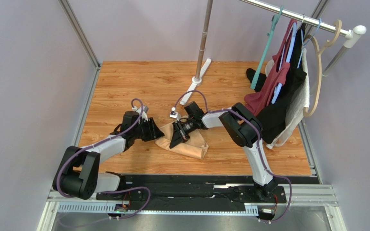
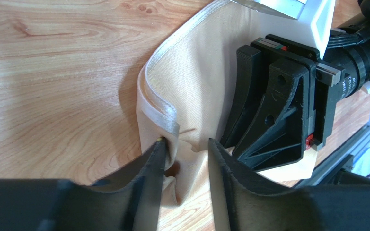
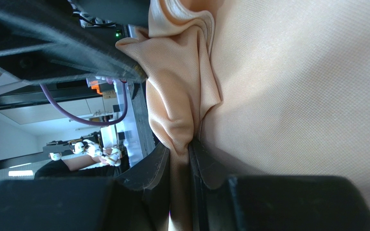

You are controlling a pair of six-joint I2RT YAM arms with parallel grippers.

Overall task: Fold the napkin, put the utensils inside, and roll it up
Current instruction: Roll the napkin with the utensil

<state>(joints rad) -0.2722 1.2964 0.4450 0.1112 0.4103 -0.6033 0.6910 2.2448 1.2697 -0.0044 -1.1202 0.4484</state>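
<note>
Grip check on the napkin (image 1: 191,147).
It lies bunched on the table (image 1: 138,86); your right gripper (image 3: 179,150) pinches a ridge, your left gripper (image 2: 187,144) stands half-wide astride the hem (image 2: 160,109). Seat it deep before clamping.

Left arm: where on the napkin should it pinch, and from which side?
Likely the raised hemmed edge of the napkin, at the corner fold standing up off the wood. Come in from the bare-wood side, left gripper straddling the hem: the right gripper pinches a ridge further in, so that side is blocked.
</note>
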